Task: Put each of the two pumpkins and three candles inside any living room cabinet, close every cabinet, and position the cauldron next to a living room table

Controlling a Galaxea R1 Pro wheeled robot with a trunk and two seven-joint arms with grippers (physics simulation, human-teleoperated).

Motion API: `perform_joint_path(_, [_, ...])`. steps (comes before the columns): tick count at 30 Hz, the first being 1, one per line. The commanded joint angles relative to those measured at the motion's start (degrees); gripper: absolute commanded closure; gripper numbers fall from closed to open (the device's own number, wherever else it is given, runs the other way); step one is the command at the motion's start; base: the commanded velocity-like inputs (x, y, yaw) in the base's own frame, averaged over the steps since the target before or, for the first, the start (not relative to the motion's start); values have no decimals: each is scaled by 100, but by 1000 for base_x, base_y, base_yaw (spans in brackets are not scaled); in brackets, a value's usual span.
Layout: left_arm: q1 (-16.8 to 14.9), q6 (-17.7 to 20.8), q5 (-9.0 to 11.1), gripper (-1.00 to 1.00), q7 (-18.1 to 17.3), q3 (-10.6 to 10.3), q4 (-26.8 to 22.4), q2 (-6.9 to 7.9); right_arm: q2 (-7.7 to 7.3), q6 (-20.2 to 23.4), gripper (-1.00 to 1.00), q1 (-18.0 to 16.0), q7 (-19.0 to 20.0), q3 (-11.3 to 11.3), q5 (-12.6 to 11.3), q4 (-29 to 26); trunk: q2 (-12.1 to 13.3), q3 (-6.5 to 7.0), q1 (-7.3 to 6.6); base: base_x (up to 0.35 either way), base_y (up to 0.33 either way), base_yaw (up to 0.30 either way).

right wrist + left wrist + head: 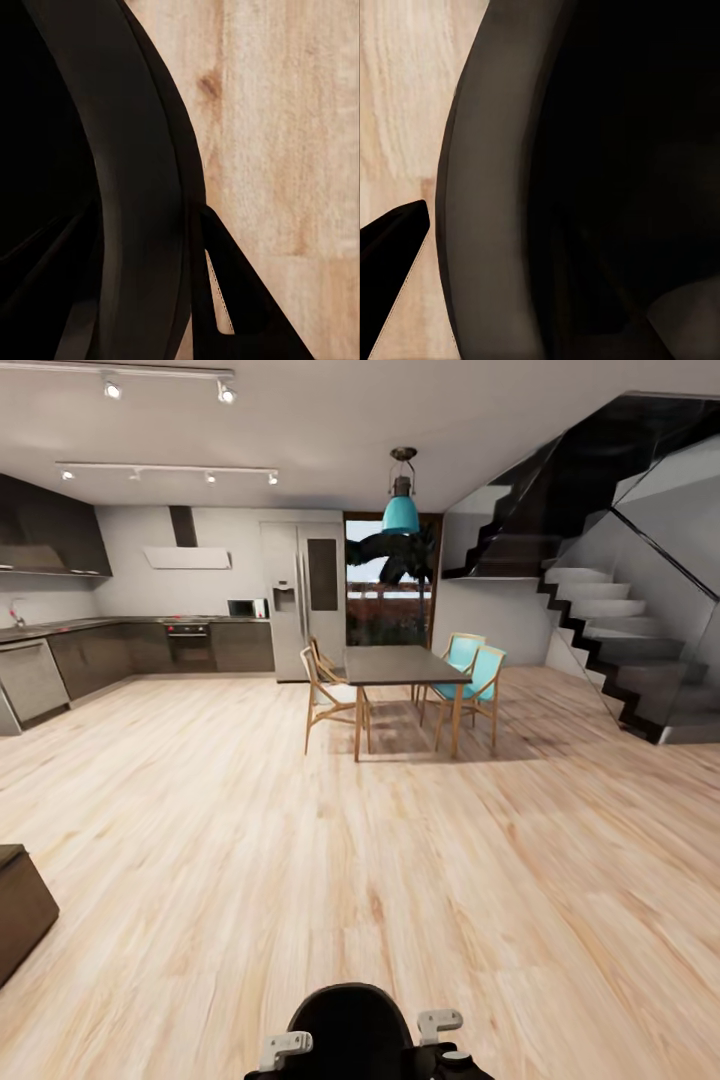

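The black cauldron rises at the bottom edge of the head view, close in front of me, with grey parts of my arms at either side of it. In the left wrist view its thick dark rim curves across the frame; my left gripper straddles that rim, with one black finger outside it over the floor. In the right wrist view the rim runs the same way, and my right gripper is shut across it, outer finger against the wall. Pumpkins and candles are out of view.
A wide light wood floor stretches ahead. A dark dining table with wooden and teal chairs stands mid-room. Kitchen counters and a fridge line the back left; stairs rise at right. A low dark brown furniture corner juts in at left.
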Motion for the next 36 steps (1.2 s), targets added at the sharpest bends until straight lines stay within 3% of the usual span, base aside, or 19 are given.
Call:
perform_joint_path(1, [-5,6,51,100,21,-10,-13,5,0,30,100,-3,-56,45,-29,-8,-3,-5,2,326,0,0])
perform_joint_path(8, [-5,6,51,100,21,-10,-13,5,0,27,100,-5,-55,45,-29,-8,-3,-5,2,327,0,-75])
perform_joint_path(36, [-5,6,51,100,21,-12,-13,7,0,22,100,-3,-54,45,-29,-8,-3,-5,2,280,0,-279])
